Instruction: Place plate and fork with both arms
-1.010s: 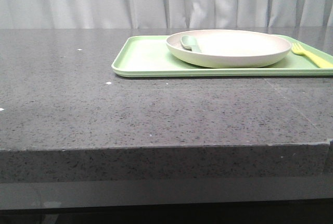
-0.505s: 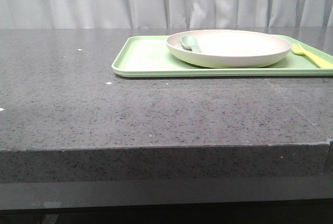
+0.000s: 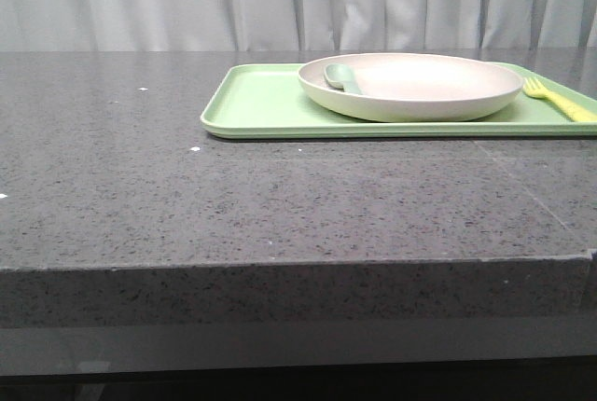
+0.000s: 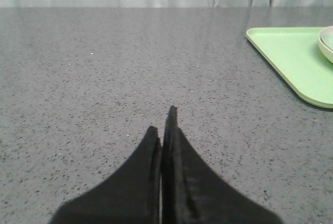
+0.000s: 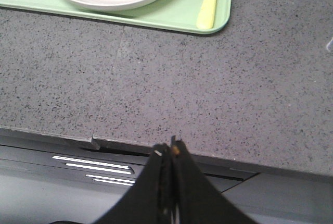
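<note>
Front view: gray speckled counter, its near edge running across the lower part of the frame; a broad bare stretch of stone fills the left and center. Light-green tray sits in the upper right of the frame, its near rim parallel to the counter edge. The plate rests on the tray, with a green spoon lying inside it at its left side. The fork lies flat on the tray just right of the plate (a narrow gap shows between them), long axis running from upper left to lower right, tines toward the curtain.

No readable writing or labels anywhere.

Left gripper: fingers pressed together, holding nothing, over bare counter, well apart from the tray corner.

Right gripper: fingers closed, empty, above the counter's front edge; the fork handle points toward it.
</note>
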{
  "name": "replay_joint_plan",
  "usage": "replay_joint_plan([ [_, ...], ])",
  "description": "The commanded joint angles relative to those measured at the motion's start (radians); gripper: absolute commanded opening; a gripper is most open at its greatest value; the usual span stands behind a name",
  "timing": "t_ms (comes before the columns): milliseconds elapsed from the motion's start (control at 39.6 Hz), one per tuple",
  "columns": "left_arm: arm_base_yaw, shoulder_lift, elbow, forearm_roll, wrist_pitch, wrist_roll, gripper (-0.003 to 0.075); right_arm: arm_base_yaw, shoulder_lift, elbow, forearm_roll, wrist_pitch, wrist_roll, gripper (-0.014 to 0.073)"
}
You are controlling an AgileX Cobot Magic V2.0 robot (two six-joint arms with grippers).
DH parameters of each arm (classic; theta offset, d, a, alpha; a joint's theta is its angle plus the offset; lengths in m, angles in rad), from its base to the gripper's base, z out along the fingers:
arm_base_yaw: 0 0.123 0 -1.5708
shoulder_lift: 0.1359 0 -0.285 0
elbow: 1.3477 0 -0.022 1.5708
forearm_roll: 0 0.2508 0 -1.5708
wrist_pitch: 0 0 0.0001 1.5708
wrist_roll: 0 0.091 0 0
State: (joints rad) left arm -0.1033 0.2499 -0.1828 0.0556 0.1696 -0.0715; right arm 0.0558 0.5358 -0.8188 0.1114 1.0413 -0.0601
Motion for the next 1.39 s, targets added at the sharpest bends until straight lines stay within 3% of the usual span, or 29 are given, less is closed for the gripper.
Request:
replay_joint_plan([
  [0, 0.034, -0.09, 0.053, -0.012, -0.147, -0.001, -0.0018, -0.002, 0.007, -0.021, -0.002, -0.055, 0.0, -0.0068],
  [151, 0.11, -0.219, 0.143, -0.07, -0.175, -0.001, -0.0018, -0.002, 0.007, -0.021, -0.002, -0.055, 0.0, -0.0068],
  [252, 0.118, -0.259, 0.195, -0.087, -0.237, -0.001, -0.0018, -0.002, 0.007, -0.021, -0.002, -0.055, 0.0, -0.0068],
  [328, 0.116, -0.279, 0.19, -0.087, -0.209, -0.001, -0.0018, -0.002, 0.006, -0.021, -0.002, -0.055, 0.0, -0.0068],
  [1363, 0.111, -0.277, 0.192, -0.087, -0.211, -0.001, -0.0018, 0.001, -0.019, 0.016, -0.006, -0.087, 0.0, -0.0068],
])
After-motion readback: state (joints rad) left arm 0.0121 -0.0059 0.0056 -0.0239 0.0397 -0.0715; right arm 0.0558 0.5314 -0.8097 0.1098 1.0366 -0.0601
